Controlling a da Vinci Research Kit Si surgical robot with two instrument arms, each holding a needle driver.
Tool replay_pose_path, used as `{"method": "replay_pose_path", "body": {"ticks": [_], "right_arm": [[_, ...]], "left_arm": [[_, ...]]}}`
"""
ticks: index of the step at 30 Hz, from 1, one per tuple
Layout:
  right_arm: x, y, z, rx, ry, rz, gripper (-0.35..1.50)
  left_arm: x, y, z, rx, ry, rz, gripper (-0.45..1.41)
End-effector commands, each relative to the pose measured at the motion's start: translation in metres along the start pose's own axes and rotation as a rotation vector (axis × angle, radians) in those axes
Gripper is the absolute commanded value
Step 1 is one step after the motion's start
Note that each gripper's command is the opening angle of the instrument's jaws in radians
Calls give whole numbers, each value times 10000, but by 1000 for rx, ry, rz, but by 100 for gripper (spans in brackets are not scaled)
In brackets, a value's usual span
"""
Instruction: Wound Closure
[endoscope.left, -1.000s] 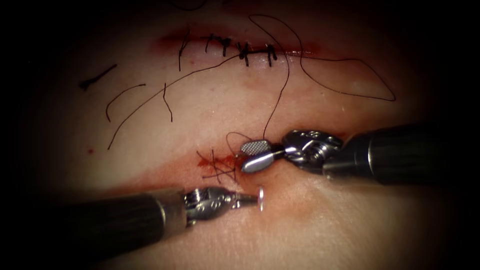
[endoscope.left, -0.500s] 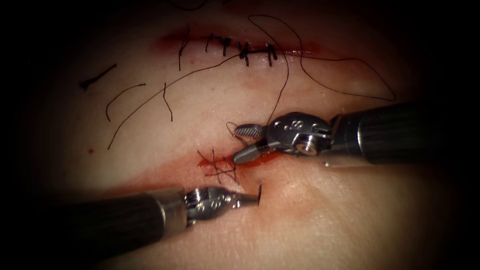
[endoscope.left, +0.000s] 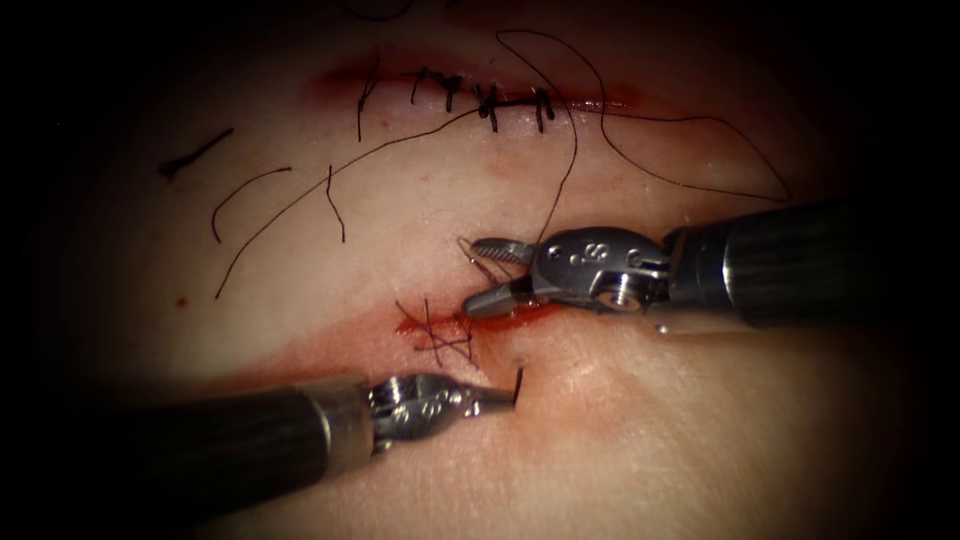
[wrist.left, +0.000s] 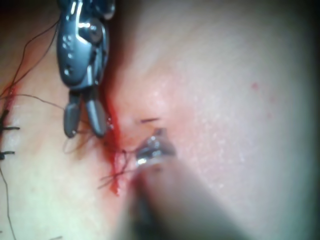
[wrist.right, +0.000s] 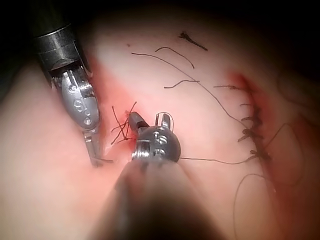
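My left tool (endoscope.left: 508, 395) comes in from the lower left, shut on the curved needle (endoscope.left: 518, 384). The needle is seen edge-on as a short dark bar just below the right end of the lower cut (endoscope.left: 440, 325); I cannot tell whether its point is in the tissue. My right tool (endoscope.left: 472, 278) hovers over that cut's right end, jaws apart, holding nothing. A small loop of thread (endoscope.left: 466, 252) lies by its upper jaw. The left wrist view shows the left tool (wrist.left: 152, 150) and the right tool (wrist.left: 84, 130). The right wrist view shows the right tool (wrist.right: 147, 117), open.
Dark stitches (endoscope.left: 438, 338) cross the lower cut amid red fluid. An upper cut (endoscope.left: 480, 100) carries several stitches, and a long thread (endoscope.left: 575, 150) runs from them down behind the right tool and loops out to the right. Cut thread ends (endoscope.left: 195, 155) lie at the left.
The right tool has rolled its wrist and shifted up and slightly left, its jaws still apart. The needle in the left tool now shows as a dark edge instead of a bright bar.
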Motion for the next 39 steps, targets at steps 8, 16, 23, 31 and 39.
{"method": "replay_pose_path", "body": {"ticks": [8, 16, 23, 31, 39], "right_arm": [[-10, 3, 6, 12, -6, -1, -35], [-15, 0, -5, 30, -9, 135, -35], [-29, -27, 3, 230, -45, 394, -35], [-38, -45, -8, 294, -84, 432, -35], [-23, 16, -49, 46, 93, 360, 136]], "left_arm": [[-2, 2, 8, -4, 1, -1, 5], [-2, 2, 8, -5, 1, -1, 5], [-2, 2, 8, -5, 1, -1, 5], [0, 2, 5, -1, 0, -9, 5], [3, -1, 2, 14, -3, 35, 5]]}}
